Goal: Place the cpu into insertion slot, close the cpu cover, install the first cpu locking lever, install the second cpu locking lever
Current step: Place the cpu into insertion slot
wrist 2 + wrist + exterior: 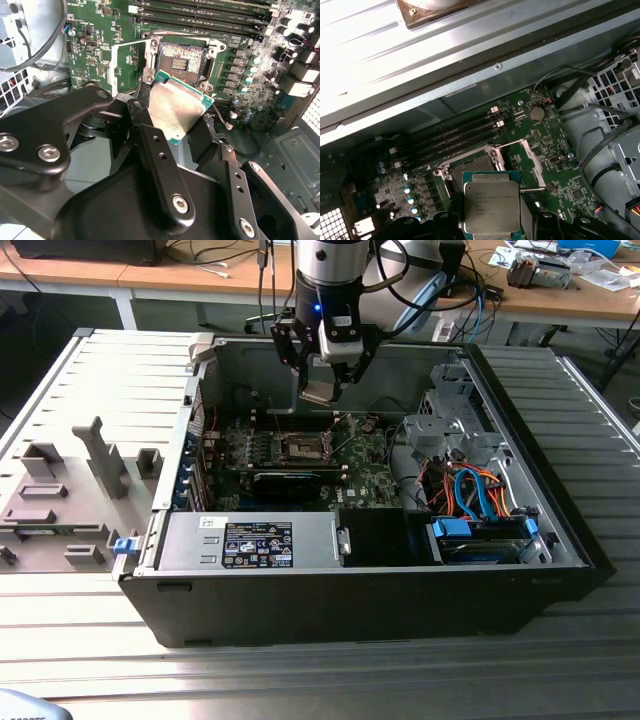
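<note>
My gripper (326, 380) hangs inside the open computer case, shut on the cpu (317, 394), a flat square chip with a silver-grey top. In both wrist views the black fingers (150, 140) clamp the cpu (175, 107) (491, 207) by two opposite edges. It is tilted and held above the green motherboard (365, 472), apart from it. The insertion slot (180, 62) (470, 169) lies just beyond the chip, its dark centre bare. The cpu cover (532, 161) (120, 67), a thin silvery frame, stands swung open beside the slot.
Long black memory slots (460, 135) run beside the socket. A drive cage with orange and blue cables (480, 495) fills the case on the exterior view's right. The power supply (250, 540) sits at the front. A grey fixture tray (70, 490) lies outside on the exterior view's left.
</note>
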`<state>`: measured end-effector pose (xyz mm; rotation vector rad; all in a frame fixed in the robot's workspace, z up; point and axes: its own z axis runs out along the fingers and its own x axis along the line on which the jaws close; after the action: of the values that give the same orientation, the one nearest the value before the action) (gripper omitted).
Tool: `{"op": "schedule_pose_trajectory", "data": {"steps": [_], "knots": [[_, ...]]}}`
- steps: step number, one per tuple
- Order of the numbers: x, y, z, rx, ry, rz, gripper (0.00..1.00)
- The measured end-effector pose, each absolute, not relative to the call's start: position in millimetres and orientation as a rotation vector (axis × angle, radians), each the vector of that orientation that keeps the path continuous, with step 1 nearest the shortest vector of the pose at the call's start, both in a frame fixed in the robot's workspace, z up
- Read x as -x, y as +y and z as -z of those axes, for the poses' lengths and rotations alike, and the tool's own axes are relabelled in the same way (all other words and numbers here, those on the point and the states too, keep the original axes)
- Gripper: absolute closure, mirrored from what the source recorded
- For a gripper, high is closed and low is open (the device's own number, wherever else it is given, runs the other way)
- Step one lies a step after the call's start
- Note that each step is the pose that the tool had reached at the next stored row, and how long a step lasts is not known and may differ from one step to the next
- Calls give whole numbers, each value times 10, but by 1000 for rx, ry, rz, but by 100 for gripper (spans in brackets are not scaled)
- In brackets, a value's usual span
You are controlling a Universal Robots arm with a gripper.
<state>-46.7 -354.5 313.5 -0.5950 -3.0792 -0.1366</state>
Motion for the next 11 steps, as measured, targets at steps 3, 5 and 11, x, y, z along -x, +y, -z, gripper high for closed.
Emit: {"op": "schedule_pose_trajectory", "data": {"steps": [3,5,11], "knots": [[467,-3545,-3135,601,-3078,136,45],[467,-3544,-3135,606,-3078,136,45],[468,-3544,-3135,617,-3076,136,45]]}}
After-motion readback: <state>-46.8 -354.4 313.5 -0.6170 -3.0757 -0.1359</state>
